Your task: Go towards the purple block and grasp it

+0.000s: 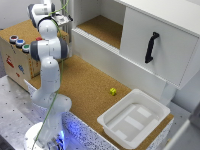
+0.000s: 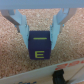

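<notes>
In the wrist view the purple block, a small dark purple cube with a yellow-green letter E on its face, is held still on the cork surface. It lies between my two pale blue fingers. My gripper straddles it, closed, with the fingertips against its two sides. In the exterior view my gripper is low over the top of the wooden box at the exterior view's left. There the block is hidden behind the gripper and arm.
Round buttons, blue among them, sit on the wooden box. A small yellow-green block lies on the cork table near a white tray. A white cabinet with a black handle stands at the exterior view's right.
</notes>
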Robot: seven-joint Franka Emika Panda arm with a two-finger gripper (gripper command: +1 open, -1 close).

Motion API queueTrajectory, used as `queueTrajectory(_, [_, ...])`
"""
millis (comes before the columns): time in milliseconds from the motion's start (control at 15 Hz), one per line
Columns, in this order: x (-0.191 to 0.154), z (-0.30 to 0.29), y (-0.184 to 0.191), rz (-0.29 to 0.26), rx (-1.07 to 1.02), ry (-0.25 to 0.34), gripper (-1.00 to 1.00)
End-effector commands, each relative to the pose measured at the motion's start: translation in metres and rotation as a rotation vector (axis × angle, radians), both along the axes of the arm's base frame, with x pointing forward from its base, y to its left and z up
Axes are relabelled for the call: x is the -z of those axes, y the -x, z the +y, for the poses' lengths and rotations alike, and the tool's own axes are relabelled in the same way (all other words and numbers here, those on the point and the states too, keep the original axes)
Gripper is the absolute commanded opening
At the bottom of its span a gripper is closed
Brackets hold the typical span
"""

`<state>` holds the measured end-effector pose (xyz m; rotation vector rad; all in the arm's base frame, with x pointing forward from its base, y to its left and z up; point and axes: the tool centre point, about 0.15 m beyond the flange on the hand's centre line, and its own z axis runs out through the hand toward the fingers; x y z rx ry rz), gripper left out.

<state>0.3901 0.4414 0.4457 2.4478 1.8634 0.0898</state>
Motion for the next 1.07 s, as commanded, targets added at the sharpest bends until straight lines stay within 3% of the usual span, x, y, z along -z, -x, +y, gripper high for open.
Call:
queueTrajectory(0, [-0.021,-0.047,0.001,-0.021,0.097,-0.056,-1.00])
queueTrajectory(200, [-0.018,-0.083,0.004,-0.026,0.172,-0.106,-1.00])
queueTrajectory(667, [-0.008,-0.182,0.017,-0.050,0.291,-0.137,-1.00])
queueTrajectory(1000, [0.011,-0.265,0.023,-0.027,0.414,-0.177,-1.00])
